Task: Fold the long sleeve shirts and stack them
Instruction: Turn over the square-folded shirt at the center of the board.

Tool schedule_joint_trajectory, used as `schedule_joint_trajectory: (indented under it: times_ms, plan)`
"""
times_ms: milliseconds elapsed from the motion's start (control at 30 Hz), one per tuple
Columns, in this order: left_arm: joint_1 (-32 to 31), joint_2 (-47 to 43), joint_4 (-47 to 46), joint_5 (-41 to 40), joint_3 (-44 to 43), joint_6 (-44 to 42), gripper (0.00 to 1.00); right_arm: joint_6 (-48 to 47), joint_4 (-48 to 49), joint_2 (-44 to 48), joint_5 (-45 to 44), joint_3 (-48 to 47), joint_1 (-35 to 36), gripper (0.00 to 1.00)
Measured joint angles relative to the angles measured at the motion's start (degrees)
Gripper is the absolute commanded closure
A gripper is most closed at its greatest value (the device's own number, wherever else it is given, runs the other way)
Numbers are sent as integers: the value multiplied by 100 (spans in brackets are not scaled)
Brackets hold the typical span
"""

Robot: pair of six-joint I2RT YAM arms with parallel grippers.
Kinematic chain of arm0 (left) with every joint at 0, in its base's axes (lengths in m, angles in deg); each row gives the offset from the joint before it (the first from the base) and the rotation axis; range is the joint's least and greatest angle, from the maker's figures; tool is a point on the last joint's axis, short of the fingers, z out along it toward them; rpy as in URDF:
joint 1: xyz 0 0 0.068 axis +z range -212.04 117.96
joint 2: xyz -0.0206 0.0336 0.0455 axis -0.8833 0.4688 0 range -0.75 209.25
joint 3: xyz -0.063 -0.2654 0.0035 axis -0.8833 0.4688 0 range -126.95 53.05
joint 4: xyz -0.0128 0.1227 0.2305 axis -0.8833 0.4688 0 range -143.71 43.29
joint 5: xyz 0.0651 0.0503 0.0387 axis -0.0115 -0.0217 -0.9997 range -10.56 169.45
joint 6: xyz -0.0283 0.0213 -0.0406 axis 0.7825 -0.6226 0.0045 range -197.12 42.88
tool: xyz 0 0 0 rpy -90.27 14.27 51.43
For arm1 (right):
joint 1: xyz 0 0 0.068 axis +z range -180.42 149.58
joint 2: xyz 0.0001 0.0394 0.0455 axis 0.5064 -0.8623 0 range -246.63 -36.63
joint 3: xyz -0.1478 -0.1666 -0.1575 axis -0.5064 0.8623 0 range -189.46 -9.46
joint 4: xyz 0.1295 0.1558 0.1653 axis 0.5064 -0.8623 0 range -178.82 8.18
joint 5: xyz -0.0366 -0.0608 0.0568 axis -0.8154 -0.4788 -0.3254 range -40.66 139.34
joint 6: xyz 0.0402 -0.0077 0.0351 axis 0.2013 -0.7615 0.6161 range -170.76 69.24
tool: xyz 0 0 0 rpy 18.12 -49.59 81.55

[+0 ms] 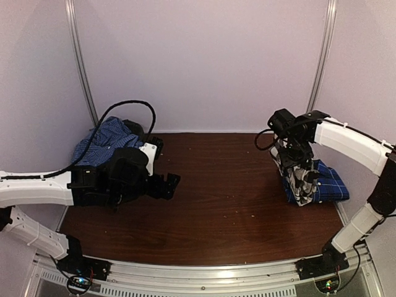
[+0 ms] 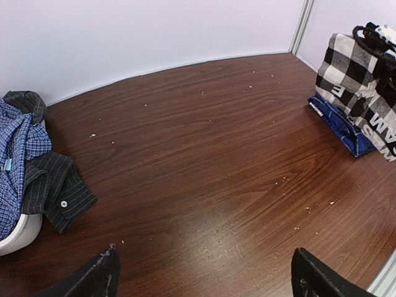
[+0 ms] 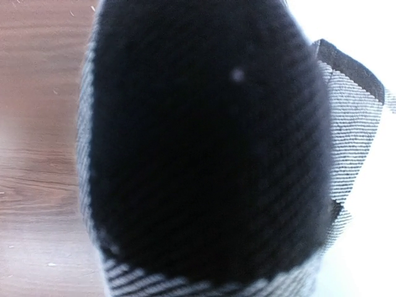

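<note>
The counter [image 1: 235, 210] is of dark wood and carries everything. The black-and-white check shirt [image 2: 348, 68] is the biggest cloth. It hangs as a folded bundle directly above the royal blue shirt [image 1: 331, 184], and its lower edge touches that shirt. The royal blue shirt itself lies folded and flat.

Well apart from the royal blue shirt, across the counter, there is a loose heap. It has a blue checked cloth [image 2: 18, 148] and a dark striped cloth [image 2: 55, 185] over a white rounded object [image 2: 18, 235].

The right gripper [image 1: 300, 162] holds the check shirt by its top. Its own camera shows mostly cloth, so I judge this from how the bundle hangs. The left gripper [image 1: 168, 184] is wide and holds nothing. It is well apart from the royal blue shirt.

The step in hand seems to be the stacking. To do it well, the bundle should go down slowly, centred on the royal blue shirt with the edges matching. The gripper should let go only when the cloth lies flat, so that the folds do not open.
</note>
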Motion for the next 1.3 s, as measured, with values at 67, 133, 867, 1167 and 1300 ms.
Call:
schedule_joint_trajectory:
  times_ms: [67, 133, 867, 1167, 1300]
  plan:
    - [11, 46, 28, -11, -9, 33, 2, 214, -96, -291, -304, 33, 195, 97]
    - [20, 103, 85, -15, -9, 63, 2, 452, -184, -592, -562, 66, 498, 95]
    - [131, 197, 542, -278, 24, 468, 2, 2673, -654, -3674, -511, -1141, 3738, 18]
    - [212, -39, 651, -409, 52, 470, 2, 2826, -551, -3738, -195, -1541, 4306, 7]
    - [227, -192, 673, -485, 59, 470, 2, 2778, -273, -3556, -52, -1394, 4391, 5]
